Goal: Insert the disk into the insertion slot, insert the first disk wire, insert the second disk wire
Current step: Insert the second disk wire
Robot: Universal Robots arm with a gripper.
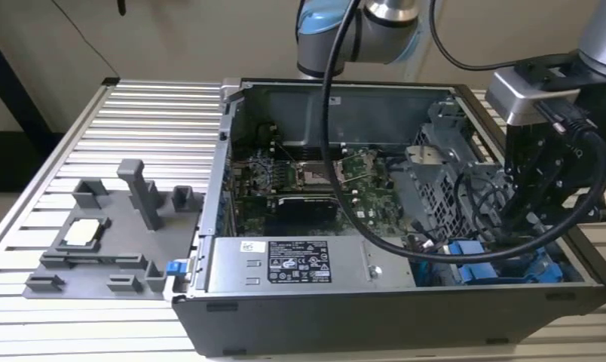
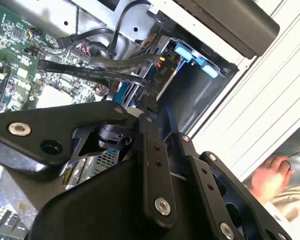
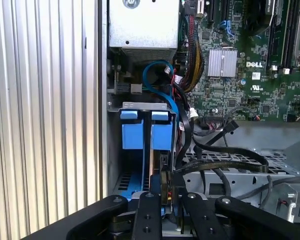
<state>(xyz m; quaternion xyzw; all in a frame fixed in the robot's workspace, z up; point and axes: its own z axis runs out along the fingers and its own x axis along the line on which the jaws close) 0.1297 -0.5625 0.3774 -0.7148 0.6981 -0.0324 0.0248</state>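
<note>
Disk carriers [image 3: 142,131], two blue-tabbed ones side by side, sit in the insertion slot [image 3: 140,106] just ahead of your pincer [image 3: 167,187], which is clamped on one black wire connector [image 3: 164,175] beside several loose black cables [image 3: 225,150].

The power supply [image 1: 283,264] sits along the computer case's [image 1: 384,324] near wall, the motherboard [image 1: 313,181] behind it, and the drive cage [image 1: 454,173] toward the exterior view's right.

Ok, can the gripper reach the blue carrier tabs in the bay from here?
Probably yes: the gripper hangs close in front of the blue carrier tabs, and the black cables run alongside them, not across, though they crowd one side.
</note>
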